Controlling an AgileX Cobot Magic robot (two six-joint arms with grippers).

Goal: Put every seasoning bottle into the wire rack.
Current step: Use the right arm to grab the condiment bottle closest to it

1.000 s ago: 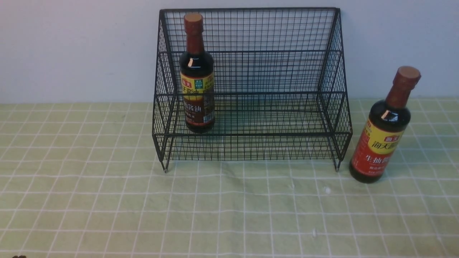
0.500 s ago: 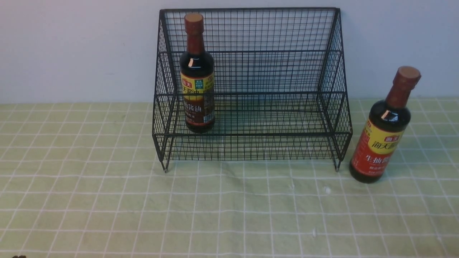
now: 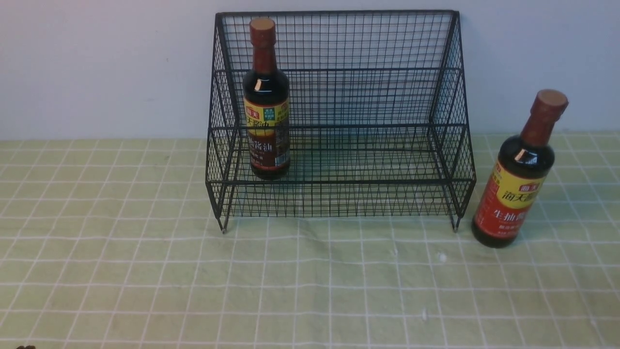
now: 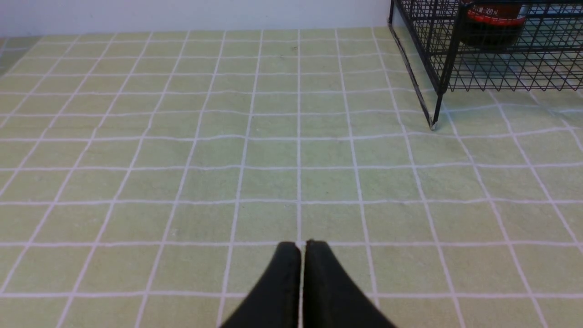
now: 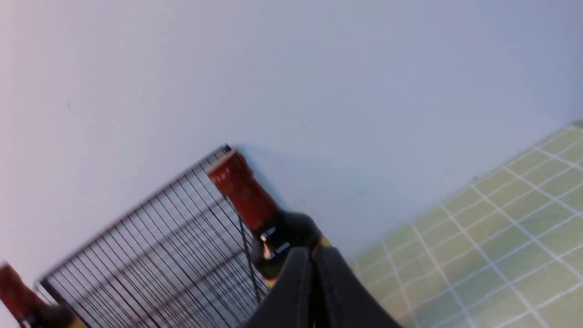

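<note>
The left gripper (image 4: 300, 246) is showing its two jaws pressed together with no gap and nothing between them, and it is hanging over bare checked tablecloth (image 3: 145, 266), well apart from any bottle. In my judgement it is idling there because no work is waiting on its side. The right gripper (image 5: 312, 250) is likewise presenting jaws closed tip to tip and gripping nothing. Its wrist camera is looking past those tips at the neck and shoulder of the red-label bottle (image 3: 513, 194), which suggests that this arm is lining up on the bottle nearest to it; the jaws would need to be opening before any grasp. Neither arm is appearing in the front view. The red-label bottle is standing on the cloth just beside the right side of the wire rack (image 3: 363, 97), outside it, cap uppermost and appearing to lean a little in the front view. The brown-label bottle (image 3: 266, 121) is standing upright inside the rack at its left end, close to the left side mesh, seemingly on the front tier, though the wires are making the exact tier hard to confirm. That placement is leaving the middle and right of the rack free for the second bottle. The rack is sitting against the wall, open front facing the robot, giving both arms access. Count: two grippers, both empty; two bottles, one racked and one outstanding; one rack with two tiers.
</note>
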